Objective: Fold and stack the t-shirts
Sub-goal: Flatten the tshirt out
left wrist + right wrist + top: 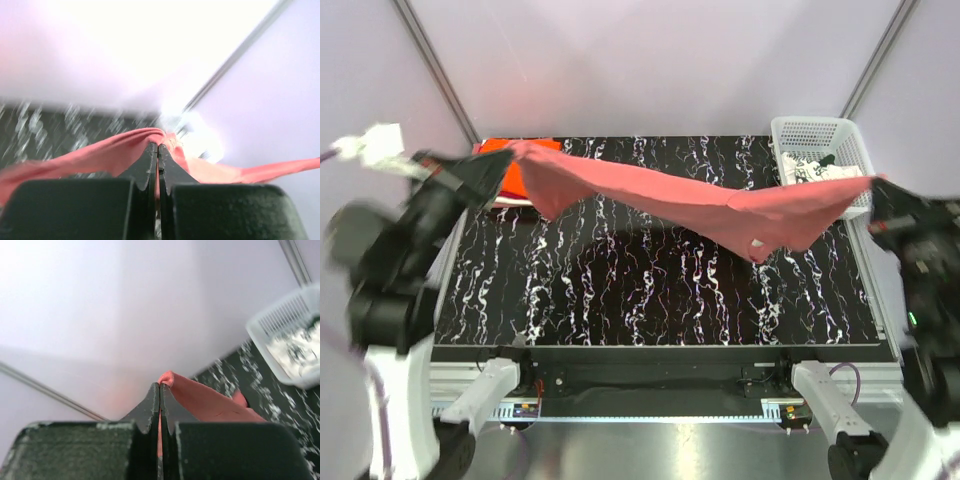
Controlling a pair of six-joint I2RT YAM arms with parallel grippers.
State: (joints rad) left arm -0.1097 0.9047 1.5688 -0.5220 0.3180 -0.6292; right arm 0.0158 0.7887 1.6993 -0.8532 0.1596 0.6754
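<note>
Rose-red t-shirt (670,195) hangs between left pincer (507,160) and right pincer (874,187), both pinching it.

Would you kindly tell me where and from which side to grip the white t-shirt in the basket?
Probably best to grip the white t-shirt at its crumpled uppermost folds, coming straight down from above: the basket walls close off every side, and the cloth lies bunched inside.
</note>
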